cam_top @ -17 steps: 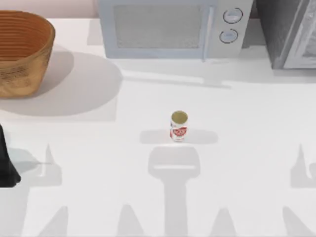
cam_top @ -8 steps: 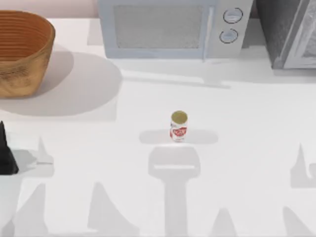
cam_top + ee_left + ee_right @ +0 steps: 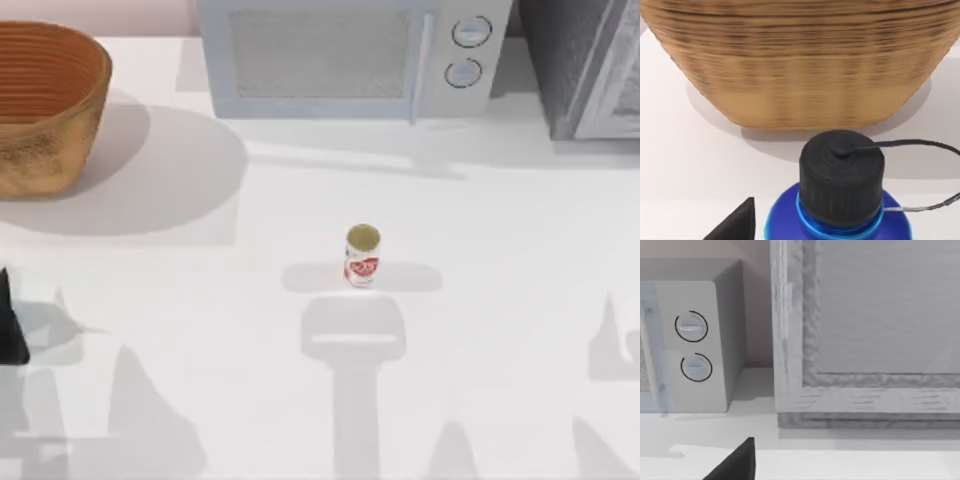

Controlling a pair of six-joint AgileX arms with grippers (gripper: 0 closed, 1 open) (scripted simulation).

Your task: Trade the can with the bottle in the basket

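The can (image 3: 362, 255), white with red markings and a dull gold top, stands upright mid-table with neither gripper near it. The woven orange-brown basket (image 3: 45, 110) sits at the far left back corner. Its tan outer wall (image 3: 795, 60) rises close ahead in the left wrist view. In front of that wall is the bottle (image 3: 840, 190), blue with a black screw cap and a thin tether. My left gripper (image 3: 805, 235) is at the bottle, open. One black fingertip (image 3: 735, 225) stands just beside the bottle, with a strip of table between them. My left arm (image 3: 8, 325) shows at the left edge.
A white microwave (image 3: 345, 60) stands along the back, and a grey cabinet (image 3: 590, 65) fills the back right corner. My right gripper (image 3: 800, 475) is parked open facing that cabinet (image 3: 870, 330) and the microwave's dials (image 3: 692, 347), with one fingertip (image 3: 735, 465) in view.
The dark part of my left arm has slid further toward the left edge of the top view, and its shadows moved left with it. The can and basket have not moved.
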